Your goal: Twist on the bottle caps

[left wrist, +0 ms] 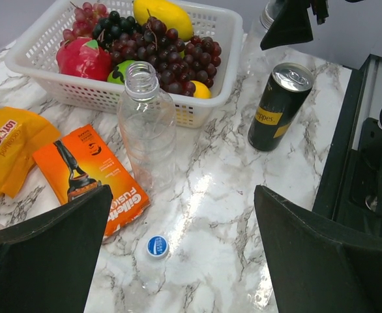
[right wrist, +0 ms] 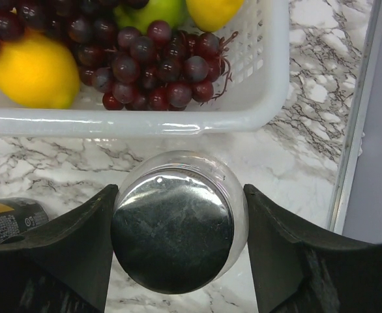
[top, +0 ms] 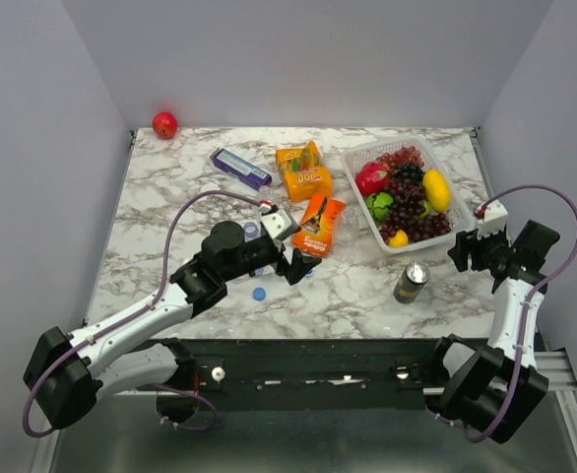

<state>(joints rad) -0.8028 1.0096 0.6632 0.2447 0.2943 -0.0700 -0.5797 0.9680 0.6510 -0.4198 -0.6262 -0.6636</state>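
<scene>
**Top view.** On the marbled white surface (top: pixel 170 202), a small round blue plastic cap (top: pixel 259 293) lies flat just on the near side of the left jaws. The left jaws hang beside an orange razor-blade packet (top: pixel 320 225). A white plastic mesh basket (top: pixel 349 163) holds dark red grapes, yellow lemons, a green fruit and a pink-red fruit. A dark metal drink can (top: pixel 411 282) stands upright near the basket's near corner. The right jaws sit off the basket's right side. The clear bottles are hard to make out here.

**Left wrist.** A slim see-through plastic bottle (left wrist: pixel 146 137) stands upright between the packet and the basket's front wall. Its long axis is vertical and its open, capless neck points up; it looks empty. A blue cap with a printed top (left wrist: pixel 157 246) lies flat near its foot. This is not the cap named in the top view. The left jaws are spread wide with nothing between them.

**Right wrist.** A second clear bottle (right wrist: pixel 178 222) turns its broad round end to the camera, so its long axis runs along the line of sight towards the surface. The right jaws press against both its sides. It is just in front of the basket wall.
</scene>
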